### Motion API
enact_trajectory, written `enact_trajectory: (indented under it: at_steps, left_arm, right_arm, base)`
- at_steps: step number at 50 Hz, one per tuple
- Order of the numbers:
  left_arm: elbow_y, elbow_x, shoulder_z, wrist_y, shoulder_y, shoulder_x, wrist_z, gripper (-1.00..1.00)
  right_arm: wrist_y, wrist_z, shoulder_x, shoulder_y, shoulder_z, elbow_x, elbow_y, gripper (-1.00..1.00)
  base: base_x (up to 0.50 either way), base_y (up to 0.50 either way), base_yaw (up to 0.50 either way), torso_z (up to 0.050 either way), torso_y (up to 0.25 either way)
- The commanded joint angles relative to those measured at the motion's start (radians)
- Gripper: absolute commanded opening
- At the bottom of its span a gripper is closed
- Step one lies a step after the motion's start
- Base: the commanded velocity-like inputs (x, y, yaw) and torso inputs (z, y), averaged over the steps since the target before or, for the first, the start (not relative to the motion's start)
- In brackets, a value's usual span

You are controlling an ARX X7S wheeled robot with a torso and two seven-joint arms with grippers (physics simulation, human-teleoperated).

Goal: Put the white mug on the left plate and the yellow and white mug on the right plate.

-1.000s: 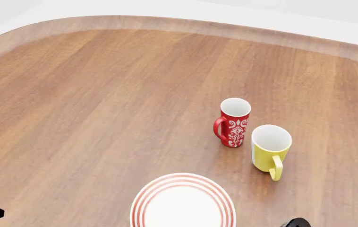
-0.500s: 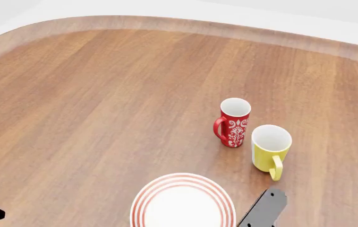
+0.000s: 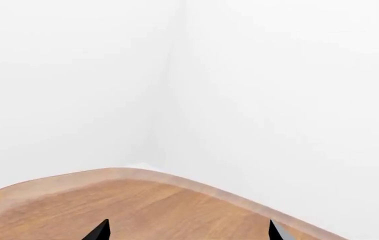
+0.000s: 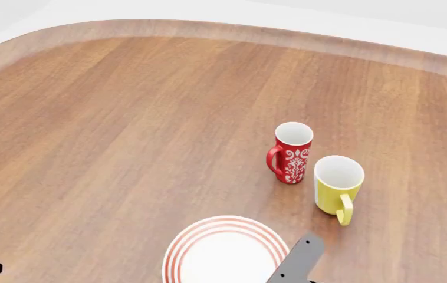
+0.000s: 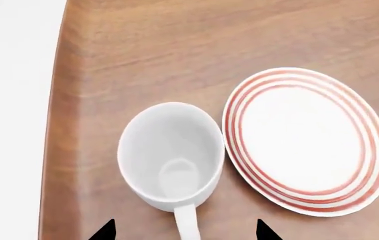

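In the right wrist view the white mug [image 5: 171, 155] stands upright near the table's edge, its handle [image 5: 185, 222] pointing at my right gripper [image 5: 185, 234]. The jaws are open, one on each side of the handle and apart from it. A red-ringed plate [image 5: 306, 140] lies right beside the mug. In the head view the yellow and white mug [image 4: 338, 186] stands right of centre, and a red-ringed plate [image 4: 227, 250] lies at the bottom edge. The white mug is out of that view. My left gripper [image 3: 187, 234] is open and empty over bare wood.
A red mug with a white pattern [image 4: 293, 152] stands close to the left of the yellow mug. A grey part of my right arm [image 4: 302, 259] reaches up beside the plate. The table's curved far edge [image 4: 207, 26] meets white walls.
In the head view my right arm has come up from the bottom edge and shifted left, now next to the plate. The mugs and plate have not moved.
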Motion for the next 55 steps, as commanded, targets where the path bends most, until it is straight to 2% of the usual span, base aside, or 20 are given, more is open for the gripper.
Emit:
enact_trajectory:
  at_steps: [1,10,32,55]
  left_arm:
    - [0.004,-0.009,-0.002,-0.002,-0.001,-0.007,-0.007,1.0]
    - [0.001,-0.01,0.001,0.004,-0.001,-0.01,-0.008,1.0]
    - [0.008,-0.018,0.005,0.007,0.001,-0.017,-0.021,1.0]
    - [0.022,-0.036,-0.003,0.007,0.002,-0.028,-0.039,1.0]
  right_arm:
    - [-0.041,-0.025,-0.025,-0.028,-0.038,-0.044,0.05,1.0]
    - [-0.042,-0.018,-0.004,-0.055,-0.039,-0.037,0.049,1.0]
    - [-0.059,-0.091,-0.101,0.009,-0.122,-0.122,0.199,1.0]
    - [-0.063,-0.099,-0.104,0.0,-0.138,-0.136,0.263,1.0]
  base:
    - [0.0,0.0,0.0,0.0,0.0]
    - [0.0,0.0,0.0,0.0,0.0]
    - [0.0,0.0,0.0,0.0,0.0]
    - [0.0,0.0,0.0,0.0,0.0]
